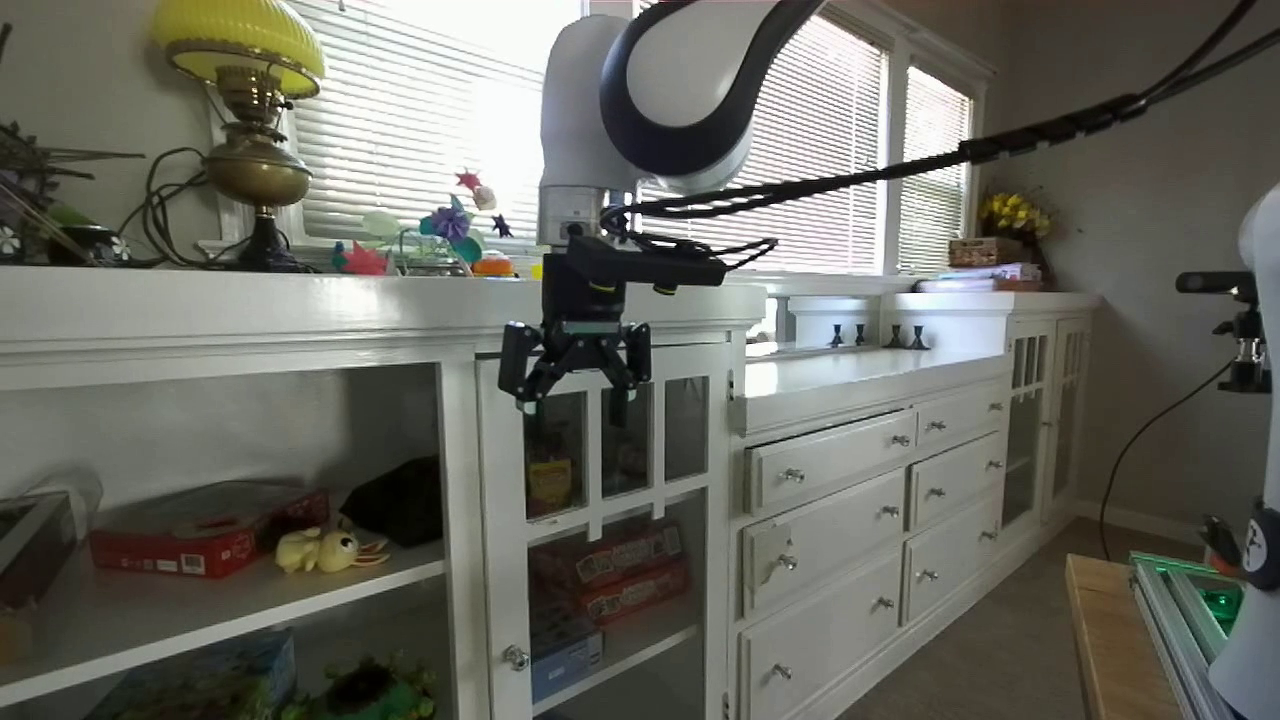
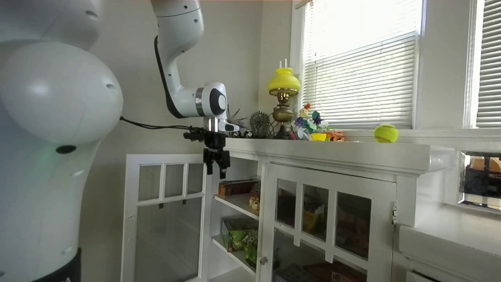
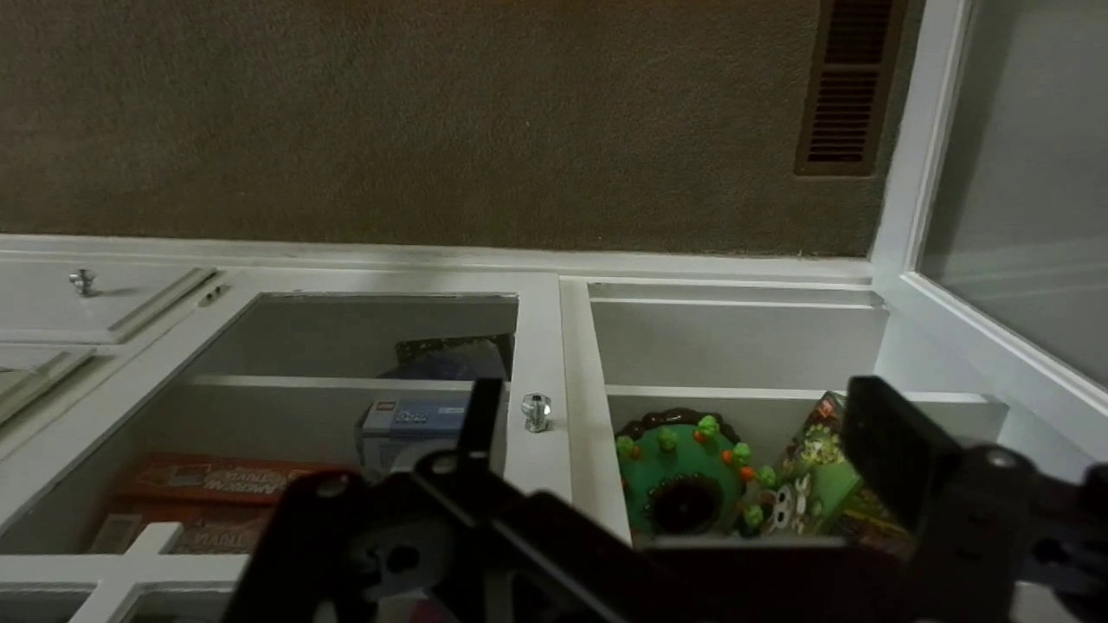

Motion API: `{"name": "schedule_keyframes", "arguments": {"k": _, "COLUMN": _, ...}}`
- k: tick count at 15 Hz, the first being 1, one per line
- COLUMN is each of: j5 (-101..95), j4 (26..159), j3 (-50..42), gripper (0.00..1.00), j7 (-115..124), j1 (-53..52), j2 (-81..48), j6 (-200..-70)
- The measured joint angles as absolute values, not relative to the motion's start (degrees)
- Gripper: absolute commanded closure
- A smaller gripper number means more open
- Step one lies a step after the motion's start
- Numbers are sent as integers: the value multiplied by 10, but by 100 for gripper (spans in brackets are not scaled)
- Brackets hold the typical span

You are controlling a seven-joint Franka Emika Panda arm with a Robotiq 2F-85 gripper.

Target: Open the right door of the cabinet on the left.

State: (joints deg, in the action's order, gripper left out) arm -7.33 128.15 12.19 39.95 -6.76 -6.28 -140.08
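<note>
The right door of the left cabinet is white with glass panes, and it is shut. It also shows in an exterior view and in the wrist view. Its glass knob sits low on its left edge and shows in an exterior view and in the wrist view. My gripper is open and empty, pointing down above knob height, in front of the cabinet. It also shows in an exterior view. In the wrist view the gripper has its fingers spread, apart from the knob.
The cabinet's left door stands wide open. Shelves behind it hold a red box, a yellow plush toy and a green toy. A lamp and paper flowers stand on the countertop above. Drawers adjoin.
</note>
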Motion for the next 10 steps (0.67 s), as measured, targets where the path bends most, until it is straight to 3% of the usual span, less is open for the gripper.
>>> {"name": "schedule_keyframes", "arguments": {"k": 4, "j5": -74, "j4": 1284, "j3": 109, "gripper": 0, "j7": 395, "j1": -75, "j2": -70, "j6": -1414}}
{"name": "schedule_keyframes", "arguments": {"k": 10, "j5": -73, "j4": 1288, "j3": 66, "gripper": 0, "j7": 264, "j1": -72, "j2": -157, "j6": -1575}}
